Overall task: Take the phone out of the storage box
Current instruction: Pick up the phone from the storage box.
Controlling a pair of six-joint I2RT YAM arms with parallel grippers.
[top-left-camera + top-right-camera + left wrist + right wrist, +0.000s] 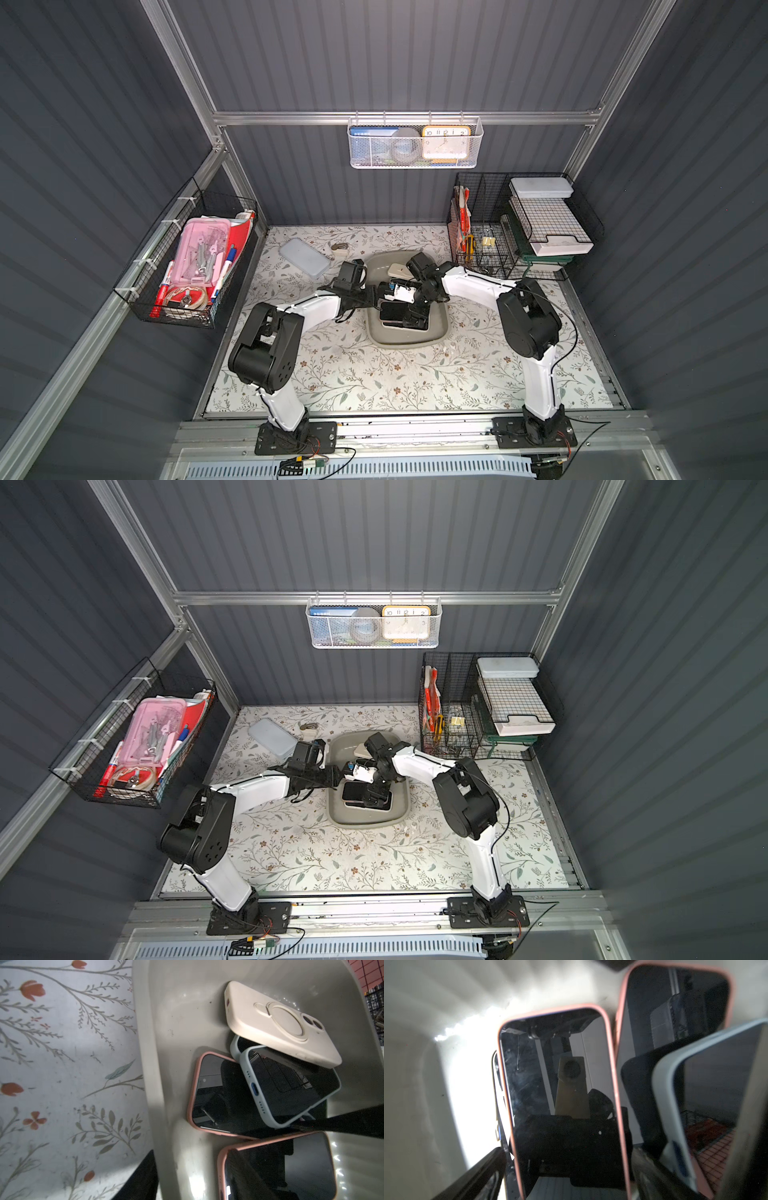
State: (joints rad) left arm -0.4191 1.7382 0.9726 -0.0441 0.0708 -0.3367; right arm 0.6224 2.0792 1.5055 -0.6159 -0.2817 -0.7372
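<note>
Phone (562,1093), pink case, screen up, lies in the storage box (409,338) among other phones (282,1022). Right gripper (569,1157) jaws wide, straddling it; contact unclear. Left gripper (376,301) over the box's side; opening cannot be told.

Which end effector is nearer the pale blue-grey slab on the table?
Left. The left end effector is at the wall of the storage box that faces the slab, apart from it. The right end effector is farther, down inside the box over the phones.

The storage box (176,1022) is grey-beige, the table (62,1064) floral, one phone (282,1022) cream.
</note>
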